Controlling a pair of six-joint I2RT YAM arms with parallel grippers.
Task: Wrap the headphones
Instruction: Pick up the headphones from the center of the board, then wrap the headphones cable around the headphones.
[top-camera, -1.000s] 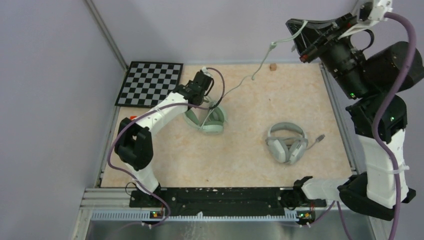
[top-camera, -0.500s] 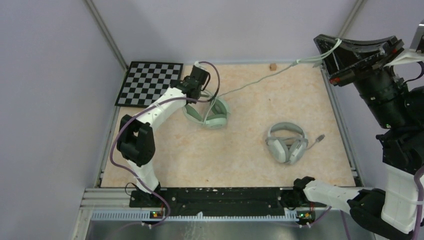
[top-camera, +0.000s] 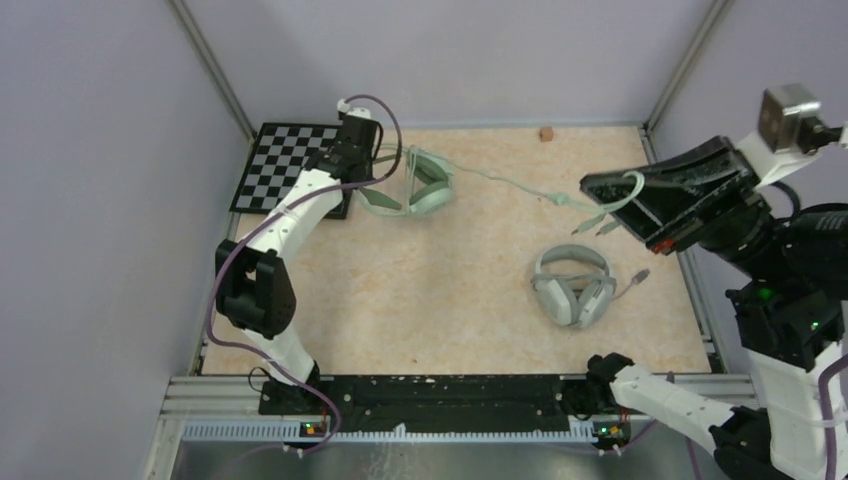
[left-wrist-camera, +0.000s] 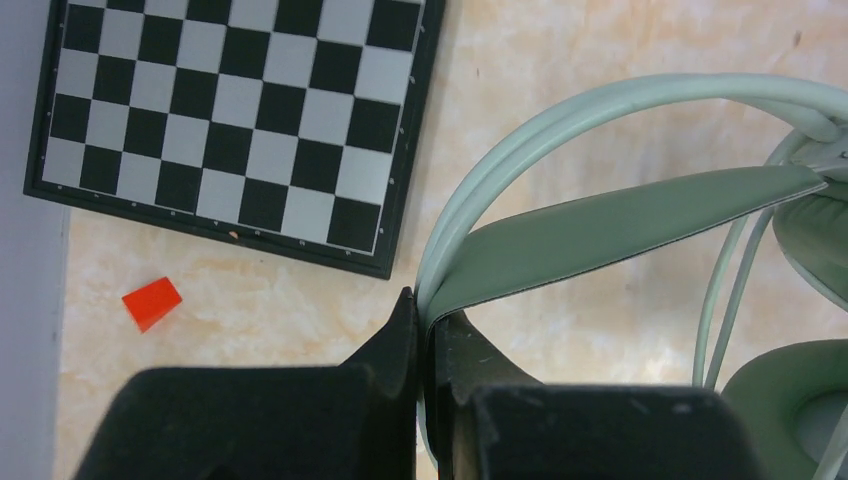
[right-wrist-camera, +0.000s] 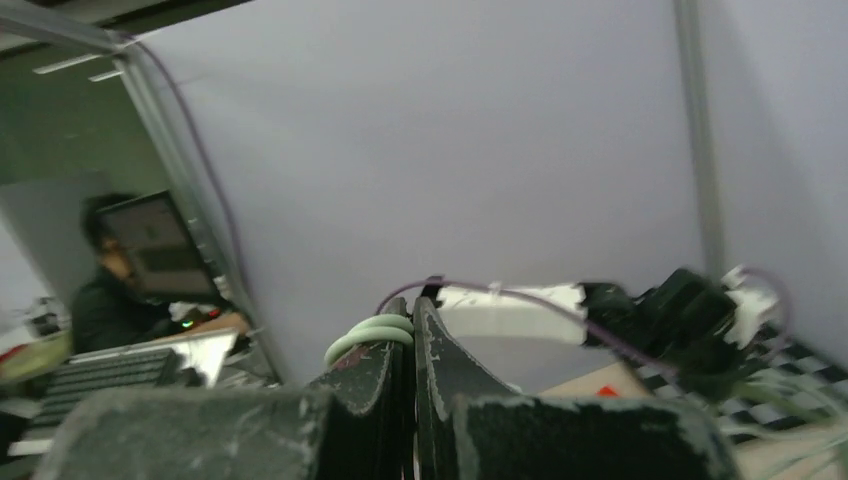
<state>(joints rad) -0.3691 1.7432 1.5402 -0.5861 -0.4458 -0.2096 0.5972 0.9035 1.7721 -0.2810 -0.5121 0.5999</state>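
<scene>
Setting: a pale stone-patterned table (top-camera: 450, 310) seen from above, with lilac walls around it and two robot arms mounted at its 6 o'clock edge.
Green headphones (top-camera: 418, 190): mint, with round cups, at about 11 o'clock on the table, just beside the checkerboard. The headband points towards 9 o'clock and the cups towards 3 o'clock. Whether the cups rest on the table or hang just above it cannot be told.
Left gripper (left-wrist-camera: 421, 320): reaches to 11 o'clock. Its black fingers are pressed together on the green headband, pinching the padded strap and the thin hoops beside it.
Green cable (top-camera: 500, 181): a pale-green cord running from the cups towards 3 o'clock, lifted off the table, up to the right gripper. Its loose end dangles below the fingers.
Right gripper (top-camera: 600, 190): held high above the table's 3 o'clock side, pointing towards 9 o'clock. Its fingers are closed, with a loop of the green cord caught between them near the tips.
White headphones (top-camera: 572, 285): light grey, with angular cups, lying flat at about 4 o'clock, well apart from both grippers. Their grey microphone boom points towards 3 o'clock.
Checkerboard (top-camera: 290, 165): a black-and-white board in the 10 o'clock corner.
Red block (left-wrist-camera: 152, 303): small, on the table just beside the board's near edge.
Brown cube (top-camera: 546, 133): tiny, at the far edge near 1 o'clock.
</scene>
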